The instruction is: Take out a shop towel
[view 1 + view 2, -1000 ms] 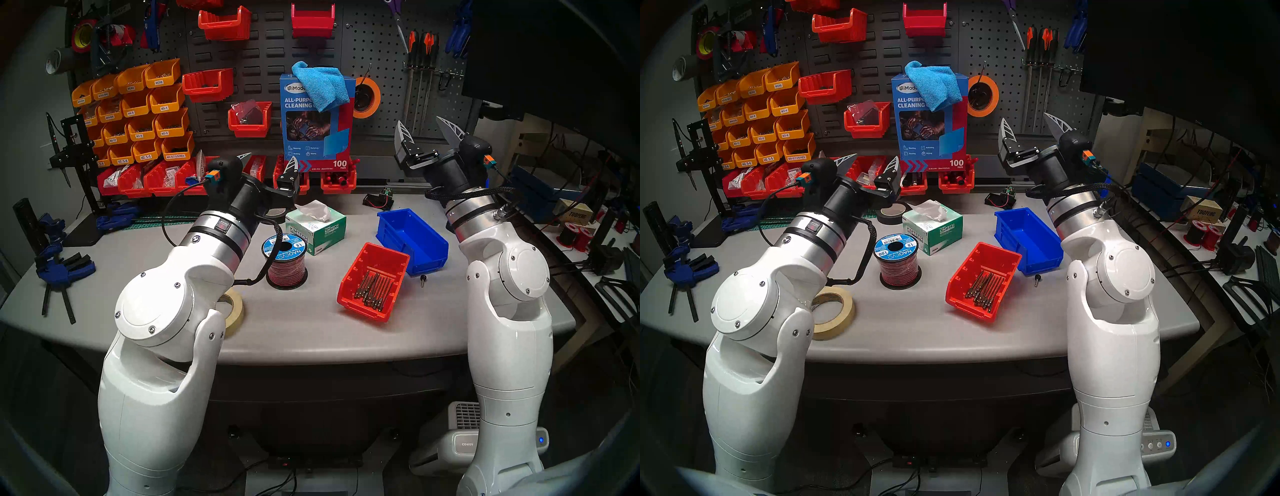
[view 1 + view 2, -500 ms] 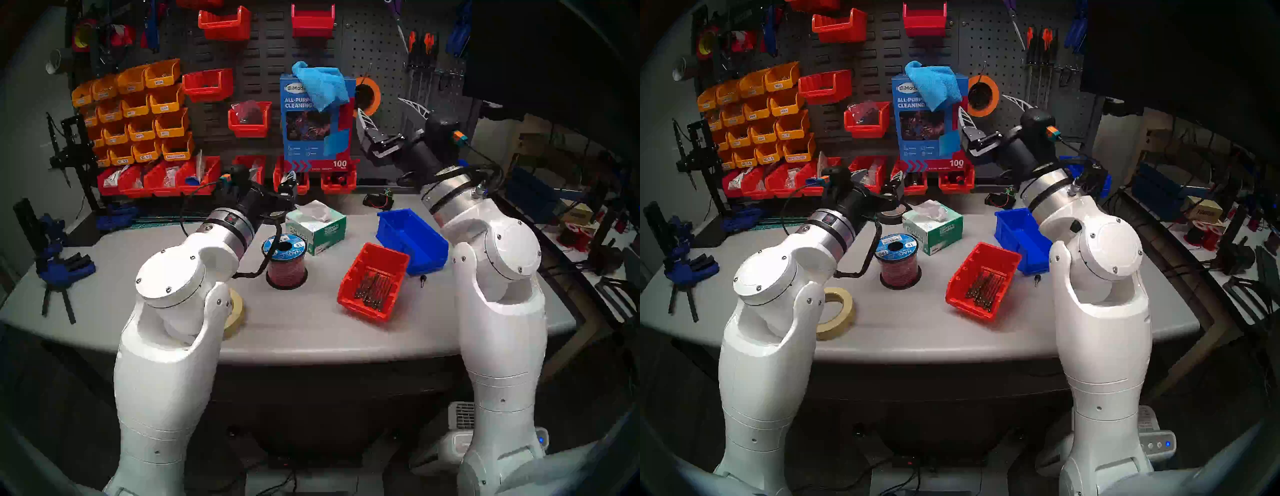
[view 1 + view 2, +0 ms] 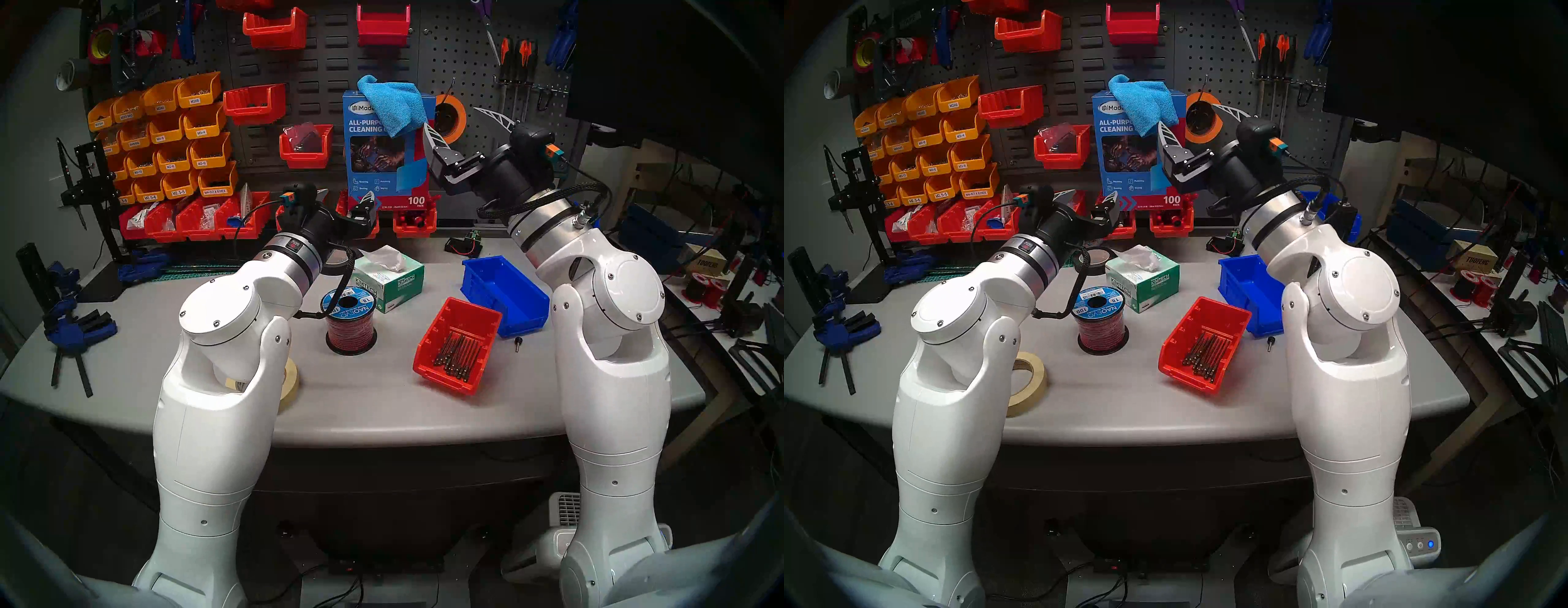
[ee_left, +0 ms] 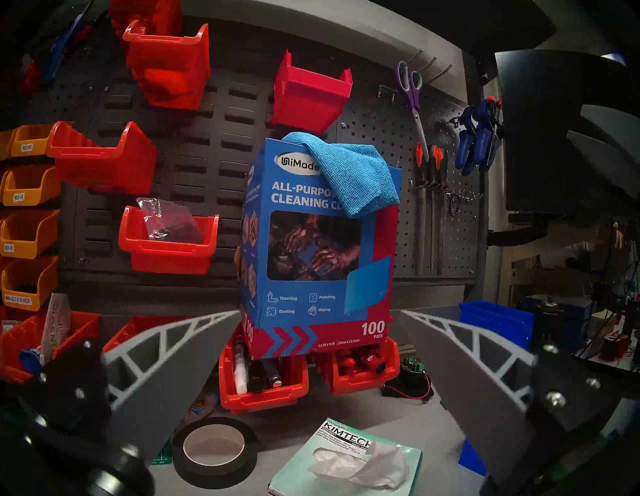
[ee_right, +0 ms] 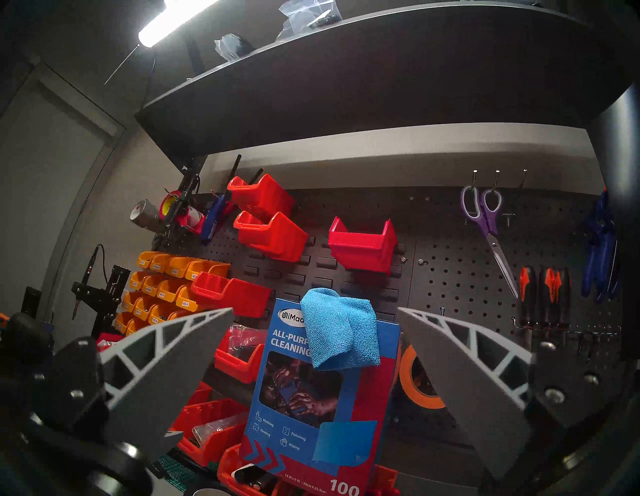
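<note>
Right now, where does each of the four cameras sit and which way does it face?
Head stereo left: up on the head, looking down over the grey table to the pegboard; both white arms show.
Head stereo right: nearly the same picture.
Left wrist: low, facing the tall blue cardboard box about level; open left gripper flanks it.
Right wrist: higher, tilted up at the bright-blue microfibre cloth; open right gripper frames it.
Both wrist views share box and cloth.
</note>
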You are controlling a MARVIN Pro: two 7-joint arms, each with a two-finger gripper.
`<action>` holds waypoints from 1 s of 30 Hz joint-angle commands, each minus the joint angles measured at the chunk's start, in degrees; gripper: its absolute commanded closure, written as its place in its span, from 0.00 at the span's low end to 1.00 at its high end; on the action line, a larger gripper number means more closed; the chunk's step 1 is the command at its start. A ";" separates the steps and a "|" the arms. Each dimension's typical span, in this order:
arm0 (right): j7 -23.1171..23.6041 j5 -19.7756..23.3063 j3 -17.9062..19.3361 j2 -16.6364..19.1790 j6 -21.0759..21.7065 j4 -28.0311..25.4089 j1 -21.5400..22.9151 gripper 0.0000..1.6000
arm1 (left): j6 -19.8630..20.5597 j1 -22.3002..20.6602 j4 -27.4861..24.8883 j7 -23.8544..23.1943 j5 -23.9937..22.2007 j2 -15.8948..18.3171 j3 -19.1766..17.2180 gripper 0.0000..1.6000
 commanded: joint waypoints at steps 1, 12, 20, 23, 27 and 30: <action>-0.94 0.53 2.25 -0.39 0.88 0.19 5.98 0.00 | -0.24 -7.07 2.31 -1.24 0.58 -1.30 1.26 0.00; -0.79 1.28 3.53 -0.05 4.12 3.87 11.30 0.00 | -1.01 -11.20 8.13 -2.72 4.13 -1.39 2.63 0.00; -0.22 1.67 2.79 0.19 6.25 6.68 14.49 0.00 | -2.09 -14.38 11.56 -2.48 8.11 -1.35 1.23 0.00; -0.02 1.74 2.59 0.36 6.80 7.38 15.34 0.00 | -2.12 -15.96 12.84 -2.63 8.97 -1.27 0.96 0.00; 0.45 1.84 2.20 0.67 7.63 8.57 16.75 0.00 | -2.58 -16.61 13.99 -3.26 9.64 -2.01 0.26 0.00; 0.86 1.94 2.02 0.92 8.24 9.40 17.53 0.00 | -2.29 -17.95 15.38 -4.15 9.69 -2.47 0.09 0.00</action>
